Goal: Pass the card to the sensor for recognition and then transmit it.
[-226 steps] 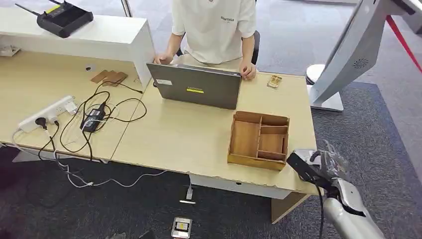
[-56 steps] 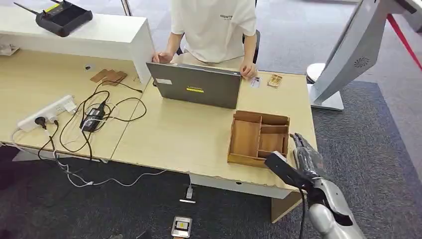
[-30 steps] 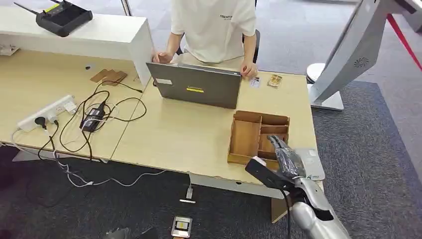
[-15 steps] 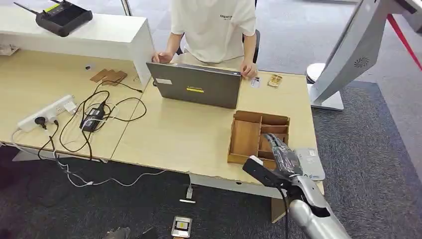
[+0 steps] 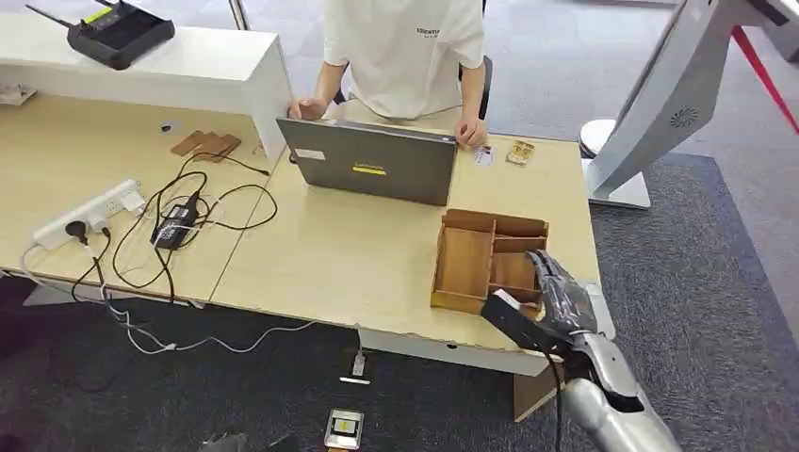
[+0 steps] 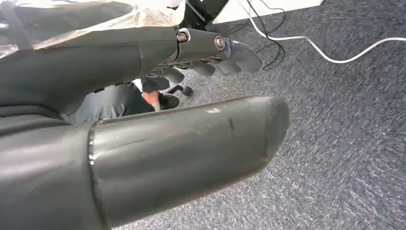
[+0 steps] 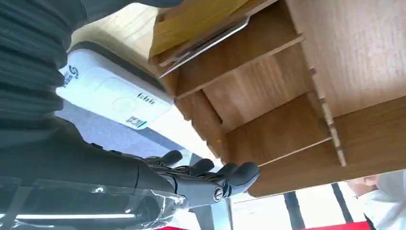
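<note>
My right hand (image 5: 562, 294) hovers over the front right corner of the wooden tray (image 5: 471, 259), fingers stretched out and holding nothing. In the right wrist view its fingers (image 7: 210, 175) reach past the tray's compartments (image 7: 268, 91). A thin card (image 7: 206, 21) stands on edge in a compartment close to my thumb. The white sensor (image 7: 112, 96) sits beside the tray at the table's right front edge, mostly covered by my hand in the head view (image 5: 597, 315). My left hand (image 6: 143, 124) hangs over grey carpet, fingers apart and empty.
A person in a white shirt (image 5: 405, 47) sits behind a grey laptop (image 5: 372, 169), with a small card (image 5: 483, 155) by one hand. Cables and a power strip (image 5: 89, 212) lie on the left desk. A white stand (image 5: 660, 94) rises at the right.
My right hand swung in from the table's right edge over the tray's front; in the last half second it shifted a little right, now covering most of the sensor.
</note>
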